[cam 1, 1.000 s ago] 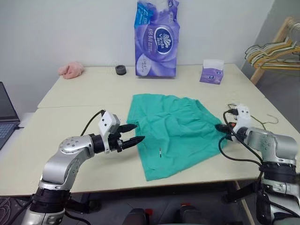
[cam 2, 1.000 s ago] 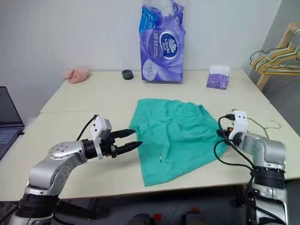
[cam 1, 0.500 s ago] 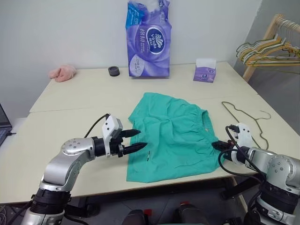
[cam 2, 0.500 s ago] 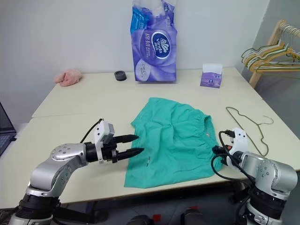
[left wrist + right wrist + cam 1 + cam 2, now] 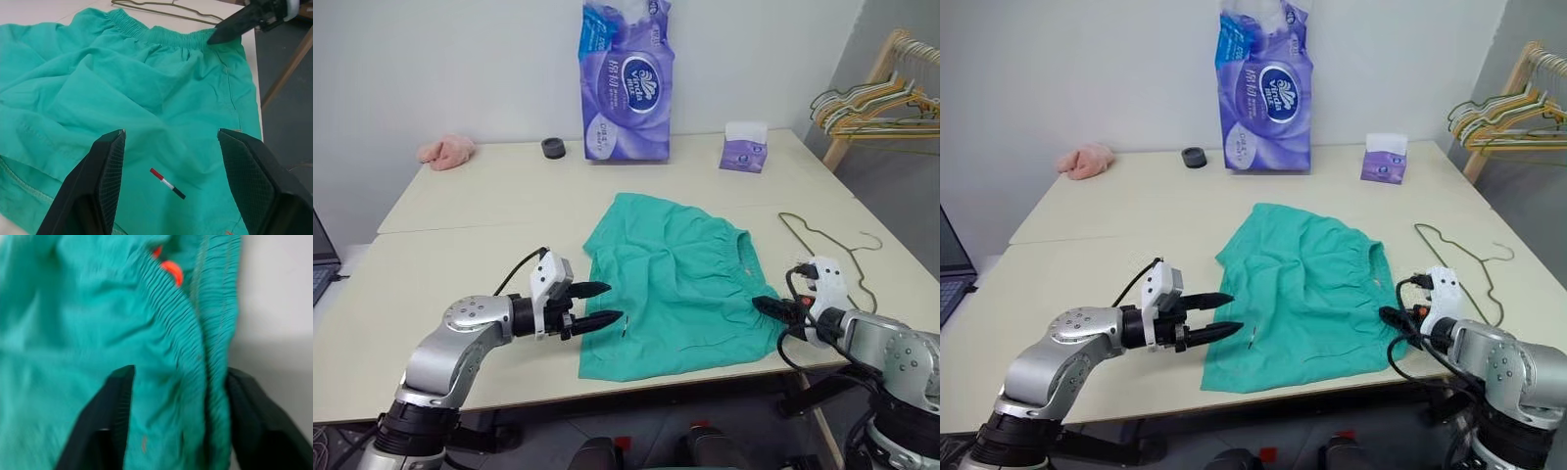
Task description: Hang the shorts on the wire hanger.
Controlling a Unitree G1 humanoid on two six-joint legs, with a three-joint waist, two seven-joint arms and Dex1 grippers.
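The teal-green shorts (image 5: 675, 279) lie flat on the near middle of the table, gathered waistband (image 5: 171, 328) toward the right. A small red, white and black stick (image 5: 167, 183) rests on the cloth. The thin wire hanger (image 5: 824, 245) lies flat just right of the shorts. My left gripper (image 5: 604, 305) is open at the shorts' left hem, its fingers (image 5: 105, 176) spread above the cloth. My right gripper (image 5: 761, 305) is at the waistband's near right corner, open, with the waistband and an orange-red tag (image 5: 172, 271) between its fingers (image 5: 105, 421).
A tall purple tissue pack (image 5: 625, 83), a small purple box (image 5: 744, 155), a black ring (image 5: 552, 148) and a pink cloth lump (image 5: 447, 150) stand along the far edge. Pale hangers on a wooden rack (image 5: 871, 98) are off the table at right. The table's front edge (image 5: 509, 397) runs just below the shorts.
The view has shifted. My right gripper drew back toward the near edge along the waistband and its fingers have parted. The left gripper has stayed open at the hem.
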